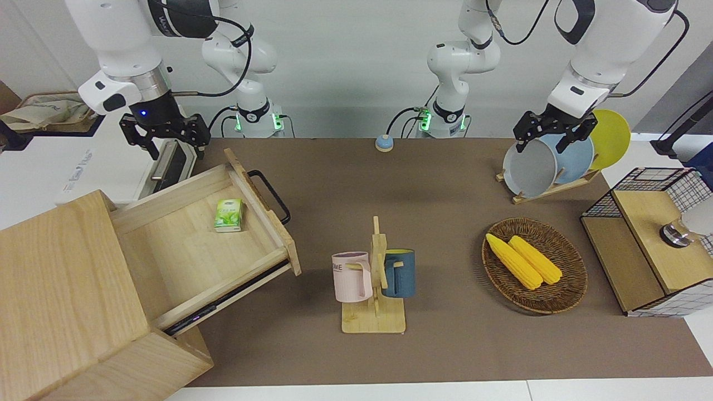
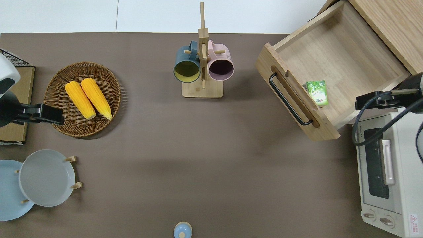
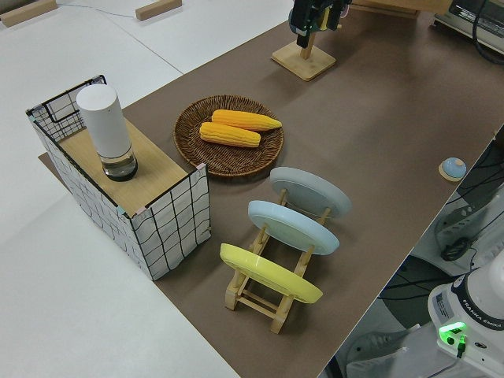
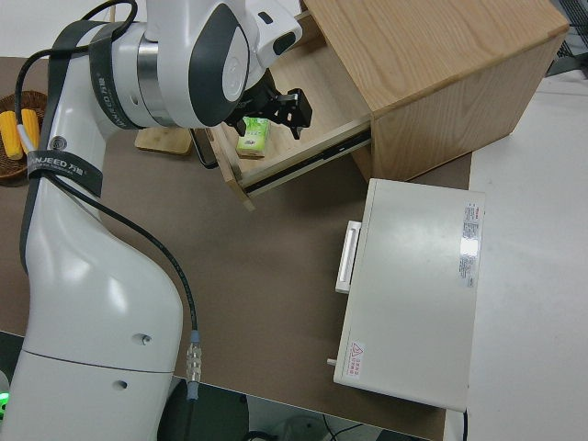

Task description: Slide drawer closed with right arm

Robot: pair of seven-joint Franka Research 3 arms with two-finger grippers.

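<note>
Brown table mat [image 1: 434, 345] bears open drawer [image 2: 333, 62]; right hand [image 1: 165, 139] spread wide, empty.

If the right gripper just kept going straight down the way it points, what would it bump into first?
Probably the open drawer: the right gripper points down, fingers spread, near the drawer's edge beside the toaster oven. Depth is unclear, so it might meet the side wall or the drawer floor.
</note>
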